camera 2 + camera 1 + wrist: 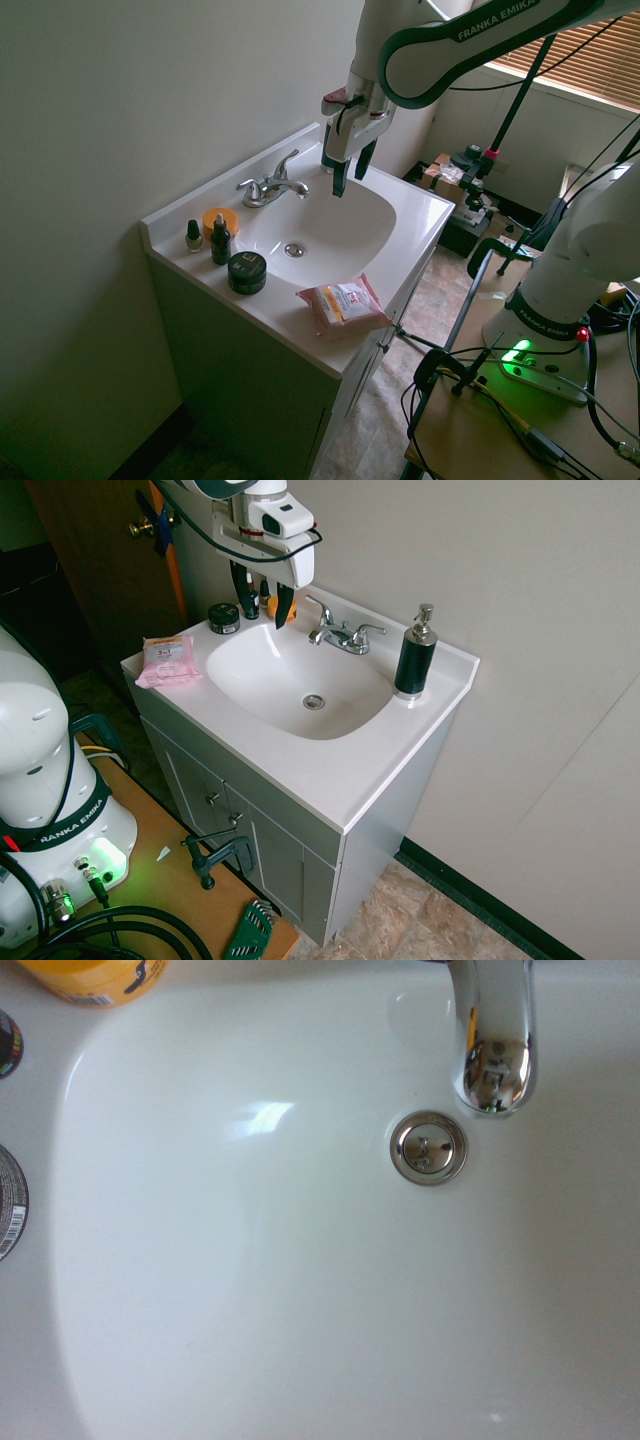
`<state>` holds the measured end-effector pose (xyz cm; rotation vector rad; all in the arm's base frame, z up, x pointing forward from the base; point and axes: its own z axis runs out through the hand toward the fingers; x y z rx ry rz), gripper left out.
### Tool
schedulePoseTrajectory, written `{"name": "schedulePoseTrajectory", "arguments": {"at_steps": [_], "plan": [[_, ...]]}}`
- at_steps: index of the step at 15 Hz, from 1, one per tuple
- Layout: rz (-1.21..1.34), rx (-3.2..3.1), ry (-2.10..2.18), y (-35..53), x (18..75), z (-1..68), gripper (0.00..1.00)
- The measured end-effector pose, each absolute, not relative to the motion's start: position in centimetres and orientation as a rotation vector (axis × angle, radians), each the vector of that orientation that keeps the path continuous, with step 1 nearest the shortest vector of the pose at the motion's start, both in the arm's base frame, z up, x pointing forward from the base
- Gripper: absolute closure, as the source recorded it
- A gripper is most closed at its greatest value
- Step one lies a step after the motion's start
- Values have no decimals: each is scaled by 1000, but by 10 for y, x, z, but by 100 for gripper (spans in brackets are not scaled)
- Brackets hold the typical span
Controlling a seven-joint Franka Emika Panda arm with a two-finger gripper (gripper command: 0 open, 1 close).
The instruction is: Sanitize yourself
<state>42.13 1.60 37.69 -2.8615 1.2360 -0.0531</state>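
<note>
While the robot arm (pixel 440 45) hangs over the back of the sink (pixel 352 770), its jaws point straight down above the basin, a little apart and holding nothing; the gripper (pixel 264 597) is well clear of the porcelain. That arm is the thing to be sanitized, and nothing has reached it yet as far as these views show. The pump bottle (pixel 415 655) stands upright at the far corner of the tabletop, on the other side of the faucet (pixel 338 633) from the gripper and well apart from it. The wrist view looks down at the drain (pixel 428 1147) and the faucet spout, with an orange container (pixel 95 978) at the edge.

Several things could go wrong from here, by my reading. Crossing toward the bottle at this height could clip the faucet handles, which stand between the 2. Pressing the pump off-center could tip the bottle, since it is tall and narrow and sits close to the tabletop edge. 1 arm must both press and catch the liquid, so the squirt may land on the tabletop instead. The small jars (pixel 247 271) and the pink wipes pack (pixel 342 303) lie on the opposite side, out of that path.
</note>
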Motion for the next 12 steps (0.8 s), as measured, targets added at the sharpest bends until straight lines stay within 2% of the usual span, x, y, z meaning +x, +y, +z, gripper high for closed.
{"name": "schedulePoseTrajectory", "arguments": {"at_steps": [4,7,8,12], "plan": [[-55,-2846,1253,15,425,377,0],[-146,-2770,1339,-16,465,405,0],[-171,-2738,1381,-35,484,416,100],[-207,-2647,1503,-93,545,445,100]]}}
